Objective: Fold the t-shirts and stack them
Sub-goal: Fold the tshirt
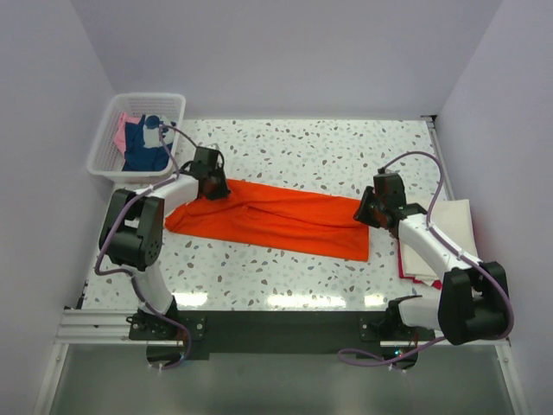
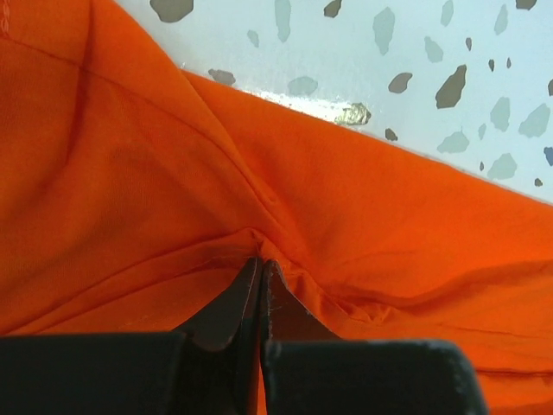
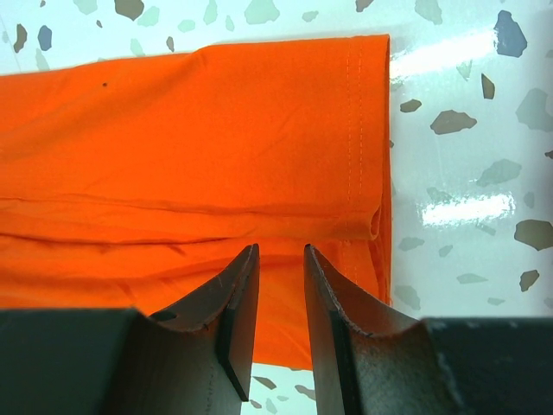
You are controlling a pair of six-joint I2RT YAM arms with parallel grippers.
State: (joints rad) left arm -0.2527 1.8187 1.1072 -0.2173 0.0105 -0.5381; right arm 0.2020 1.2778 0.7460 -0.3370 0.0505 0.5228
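**Desk:** How do the two arms stand over the speckled table (image 1: 294, 143)?

**Photographer:** Both reach in from the near edge. The left arm (image 1: 130, 229) rises at the near left, folds at the elbow and stretches far and rightward, its wrist tipped down onto the cloth. The right arm (image 1: 432, 246) climbs from the near right and slants leftward, its wrist also bent down.

**Desk:** And the garment between them?

**Photographer:** The orange t-shirt (image 1: 285, 218) lies mid-table as a long band, folded lengthwise. Its narrow, rounded left end sits farther back and its squared right end sits nearer. Soft creases run along its length.

**Desk:** What else is in view?

**Photographer:** A folded cream-white shirt (image 1: 454, 229) lies at the right edge, partly under the right arm, with a red shirt (image 1: 415, 278) peeping out beneath it. At the far left a white mesh basket (image 1: 104, 143) holds a navy blue shirt (image 1: 138, 151) and a pink shirt (image 1: 125, 131).

**Desk:** What are the tools doing?

**Photographer:** The left gripper (image 2: 259, 261) is closed tight at the shirt's far-left end, with a pucker of orange cloth pinched at its tips and folds radiating from them. The right gripper (image 3: 279, 252) is poised over the right end, just beside the stitched hem (image 3: 359, 130). Its jaws stand narrowly apart, and nothing is visibly held between them.
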